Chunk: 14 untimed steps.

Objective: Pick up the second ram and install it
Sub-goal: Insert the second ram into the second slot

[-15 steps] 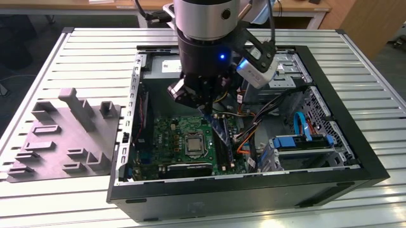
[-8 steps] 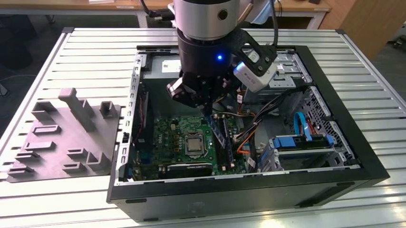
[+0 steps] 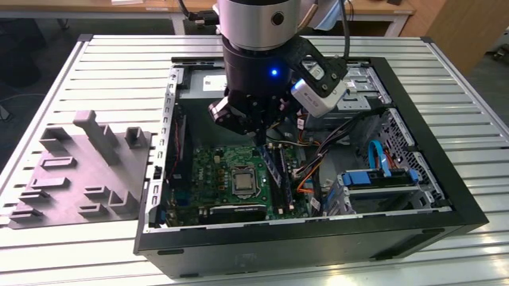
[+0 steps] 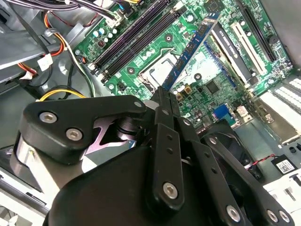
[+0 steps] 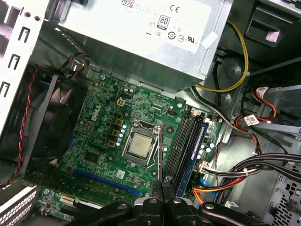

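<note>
Second ram (image 4: 193, 47), pinched at one end in the claw (image 4: 162, 92), runs lengthwise roughly parallel to the slot rails (image 4: 134, 35).

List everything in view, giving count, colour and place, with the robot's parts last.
table: one, silvery slatted, under everything.
computer case: one, black, open, on the table.
moulded tray: one, grey, on the table, at the exterior view's left of the computer case.
motherboard: one, green, inside the computer case.
processor: one, silver, mid-motherboard.
memory slots: one bank, black, beside the processor.
power supply: one, grey, inside the computer case.
second ram: one, dark blue with black chips, above the motherboard.
gripper: one, black, shut on the second ram.
arm: one, silver and black, over the computer case.
</note>
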Tool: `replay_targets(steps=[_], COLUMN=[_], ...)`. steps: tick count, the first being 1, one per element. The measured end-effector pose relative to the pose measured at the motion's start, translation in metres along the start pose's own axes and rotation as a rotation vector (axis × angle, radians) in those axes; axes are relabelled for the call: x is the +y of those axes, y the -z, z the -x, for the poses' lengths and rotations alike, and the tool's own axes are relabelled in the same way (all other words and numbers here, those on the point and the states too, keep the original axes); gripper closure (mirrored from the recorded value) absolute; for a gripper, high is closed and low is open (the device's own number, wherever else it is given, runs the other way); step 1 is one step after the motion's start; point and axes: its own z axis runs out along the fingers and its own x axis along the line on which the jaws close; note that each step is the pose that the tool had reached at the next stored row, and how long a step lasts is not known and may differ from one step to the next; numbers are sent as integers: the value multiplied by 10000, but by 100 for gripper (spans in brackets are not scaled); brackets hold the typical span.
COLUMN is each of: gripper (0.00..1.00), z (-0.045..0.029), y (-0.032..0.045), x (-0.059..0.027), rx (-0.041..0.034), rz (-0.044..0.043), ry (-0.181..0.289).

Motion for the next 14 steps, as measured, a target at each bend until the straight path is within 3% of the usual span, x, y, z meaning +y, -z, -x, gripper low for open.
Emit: replay_targets(steps=[10,14], gripper=[89,89], z=[0,0], y=[0,-3], x=[0,0], rx=[0,8], rz=[0,-29], ry=[-11,-493])
